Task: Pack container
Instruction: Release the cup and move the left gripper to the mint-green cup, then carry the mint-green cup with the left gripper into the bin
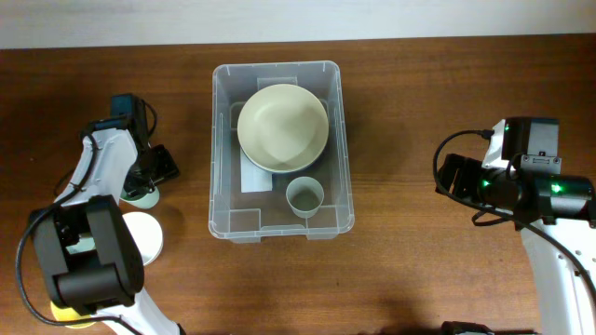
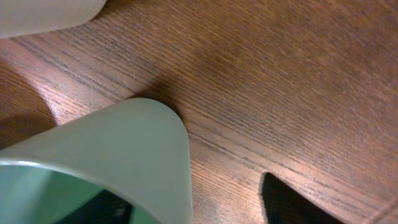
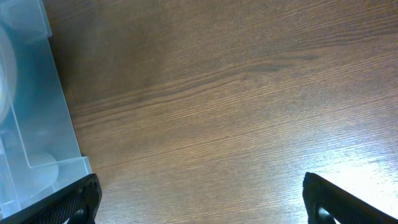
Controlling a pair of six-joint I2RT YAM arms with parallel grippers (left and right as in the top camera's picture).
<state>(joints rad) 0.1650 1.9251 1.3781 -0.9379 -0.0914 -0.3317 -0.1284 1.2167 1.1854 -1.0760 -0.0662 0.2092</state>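
The container (image 1: 220, 140), a clear rectangular tub, stands mid-table and holds a cream bowl (image 1: 282, 127) and a small pale green cup (image 1: 304, 196). Its corner also shows in the right wrist view (image 3: 37, 124). My left gripper (image 1: 149, 181) is down at a second pale green cup (image 1: 140, 195) on the table to the left. In the left wrist view the gripper (image 2: 193, 199) straddles this cup's wall (image 2: 124, 143): one finger is inside, the other outside with a gap, so it is open. My right gripper (image 3: 199, 193) is open and empty over bare wood right of the container, and also shows in the overhead view (image 1: 452, 177).
A white cup (image 1: 144, 234) stands just in front of the green cup on the left; another white cup's edge shows in the left wrist view (image 2: 43, 12). A yellow object (image 1: 63, 313) lies partly under the left arm's base. Bare wood lies between the container and the right arm.
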